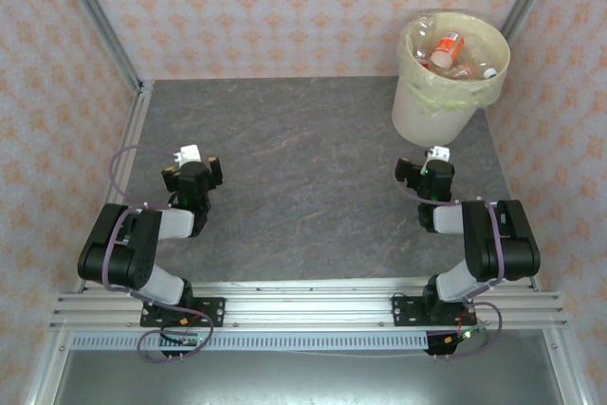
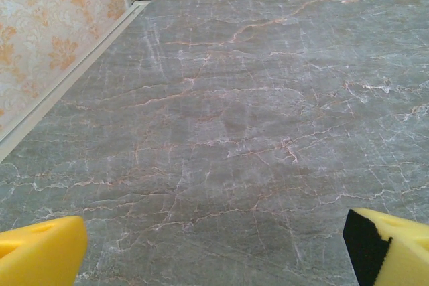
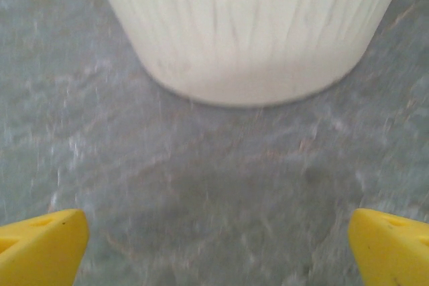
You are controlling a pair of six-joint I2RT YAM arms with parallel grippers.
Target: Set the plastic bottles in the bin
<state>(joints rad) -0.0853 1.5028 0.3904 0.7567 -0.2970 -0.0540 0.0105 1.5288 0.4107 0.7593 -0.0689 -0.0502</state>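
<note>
The bin (image 1: 446, 106) is a pale cream bucket lined with a yellowish-green bag, standing at the far right of the table. Several plastic bottles (image 1: 449, 51) lie inside it, one with an orange-red label. My right gripper (image 1: 425, 172) is low over the table just in front of the bin, open and empty. In the right wrist view the bin's ribbed wall (image 3: 248, 31) stands close ahead of the wide-apart yellow fingers (image 3: 40, 246). My left gripper (image 1: 193, 174) sits at the left of the table, also open, with bare tabletop between its yellow fingers (image 2: 40, 252).
The dark grey marbled tabletop (image 1: 303, 177) stretches between the arms. Patterned walls close it in at the back and both sides, with a metal rail (image 2: 74, 78) along the left edge. An aluminium frame (image 1: 303, 305) at the near edge holds both arm bases.
</note>
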